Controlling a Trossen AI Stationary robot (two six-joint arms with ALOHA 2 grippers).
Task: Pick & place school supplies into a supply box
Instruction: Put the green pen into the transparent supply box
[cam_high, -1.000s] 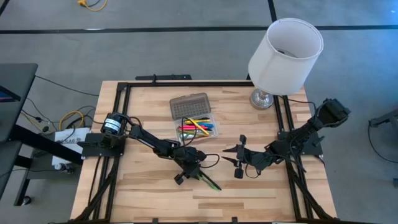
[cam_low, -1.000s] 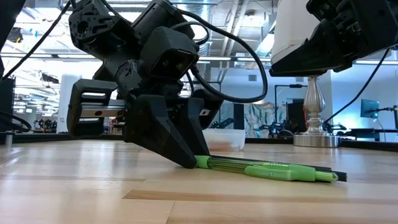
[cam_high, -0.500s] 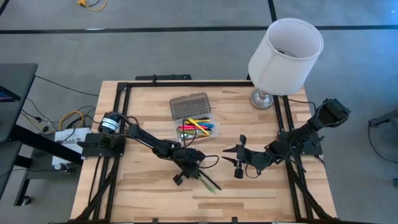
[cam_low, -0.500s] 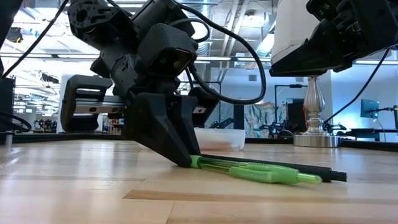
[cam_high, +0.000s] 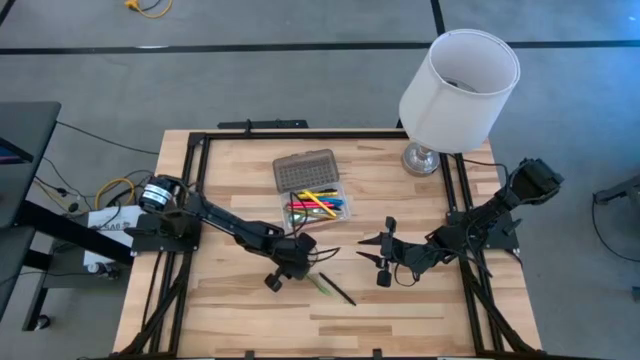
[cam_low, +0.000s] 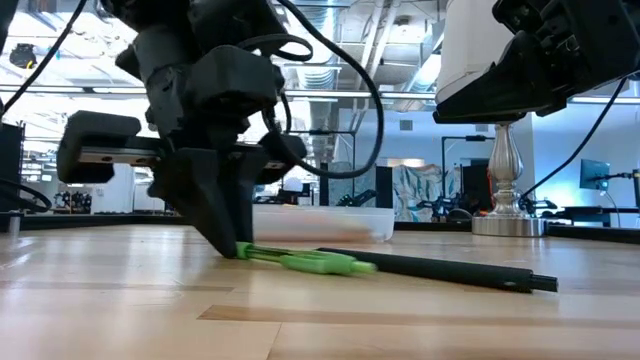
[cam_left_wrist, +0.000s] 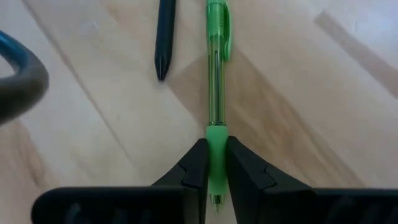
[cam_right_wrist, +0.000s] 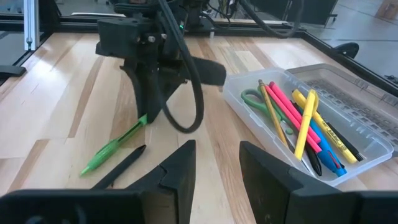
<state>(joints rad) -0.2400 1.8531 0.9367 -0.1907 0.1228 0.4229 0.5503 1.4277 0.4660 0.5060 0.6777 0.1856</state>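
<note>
**Green pen pinched at centre table**

Near the middle of the high view, the left gripper (cam_high: 292, 262) pinches the rubbery grip end of a translucent green pen (cam_left_wrist: 216, 99), which lies on the pale wood-grain table (cam_high: 240, 320). A slim matte black pen (cam_low: 440, 271) lies just beside it. Above them sits the clear plastic supply box (cam_high: 345, 214), ribbed grey lid (cam_high: 305, 169) folded back. No lettering is legible. Centre-right, the right gripper (cam_high: 381, 257) hovers, fingers spread.

table (cam_high: 420, 310): pale wood planks, smooth, faint sheen
green pen (cam_left_wrist: 216, 93): translucent glossy plastic, matt rubbery grip
black pen (cam_low: 440, 270): matt dark plastic
supply box (cam_right_wrist: 348, 158): clear smooth plastic, ribbed greyish lid
left gripper (cam_left_wrist: 212, 171): matt black plastic fingers
lamp (cam_high: 458, 80): white cloth shade, shiny metal base
</note>
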